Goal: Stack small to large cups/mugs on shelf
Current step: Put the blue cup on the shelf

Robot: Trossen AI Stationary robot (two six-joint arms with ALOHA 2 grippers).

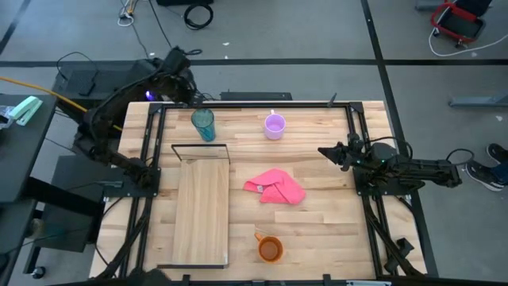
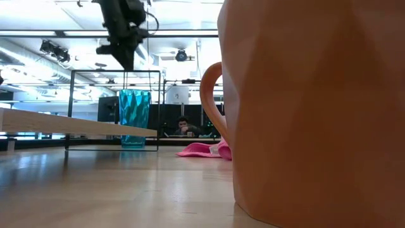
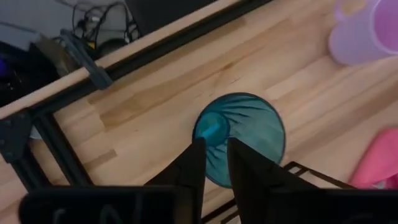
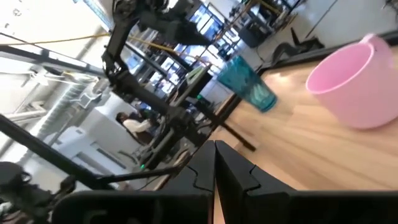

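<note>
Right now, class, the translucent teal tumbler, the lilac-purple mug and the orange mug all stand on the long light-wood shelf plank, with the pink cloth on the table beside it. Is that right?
No. The high view shows the translucent teal tumbler, lilac-purple mug and orange mug all standing on the wooden tabletop, none on the long light-wood shelf plank. The pink cloth does lie on the table beside it.

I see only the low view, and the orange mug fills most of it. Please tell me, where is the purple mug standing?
Observer: The purple mug stands near the table's far edge, to the right of the teal tumbler.
Operator: Is something already on the shelf?
Observer: No. The shelf carries no cup; the tumbler stands on the table just beyond its wire-frame end.
Operator: Where are the grippers?
Observer: The left gripper hovers above the tumbler, fingers narrowly apart, holding nothing. The right gripper waits at the table's right side with fingers together, beside the pink cloth.
</note>
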